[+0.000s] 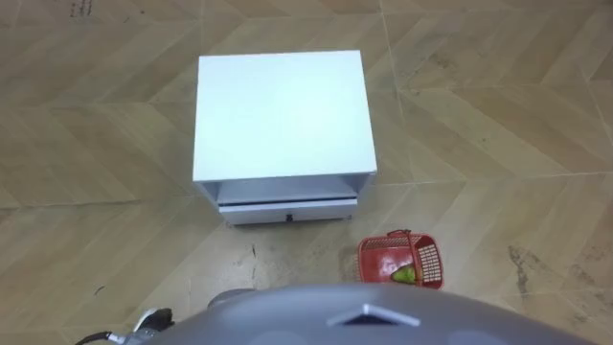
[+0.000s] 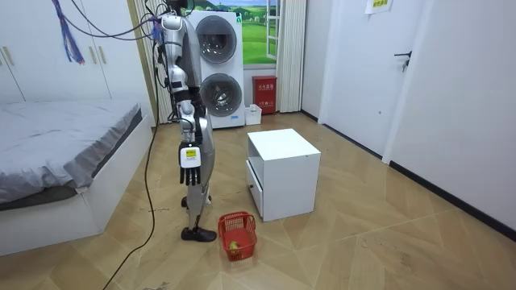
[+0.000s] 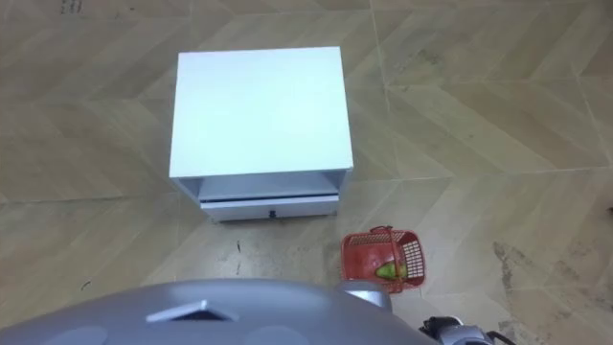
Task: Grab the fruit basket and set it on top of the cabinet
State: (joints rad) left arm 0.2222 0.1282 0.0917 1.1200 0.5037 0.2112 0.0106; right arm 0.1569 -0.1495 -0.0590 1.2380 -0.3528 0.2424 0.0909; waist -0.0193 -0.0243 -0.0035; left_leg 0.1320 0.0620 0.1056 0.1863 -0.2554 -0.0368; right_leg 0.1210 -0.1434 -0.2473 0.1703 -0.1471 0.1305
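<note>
**While the basket waits on the floor, the pickup has not begun**

Although the robot stands upright close to the fruit basket (image 1: 402, 261), nothing of the task looks done. The red basket rests on the wooden floor (image 1: 498, 115), just beside the robot's feet on its right. It is near the front corner of the white cabinet (image 1: 280, 115), with a green fruit (image 1: 404, 276) lying inside.

Neither hand touches the basket. The right hand (image 2: 189, 159) hangs at the robot's side well above it, fingers straight and relaxed, holding nothing. What looks like the left hand (image 1: 144, 322) peeks in at the lower left edge of the left eye view (too little of it to tell whether it is spread or closed).

By my judgement everything is left to do: getting down to the basket, reaching its handle, closing a hand on it and lifting.

The eye views look straight down. They give the fruit from above and show how the basket lies off to the right of the cabinet's drawer (image 1: 287, 206). The room view adds the robot's whole posture, the height between hanging hand and basket, and the surroundings: a bed (image 2: 64, 137) and stacked washing machines (image 2: 219, 72) behind.
</note>
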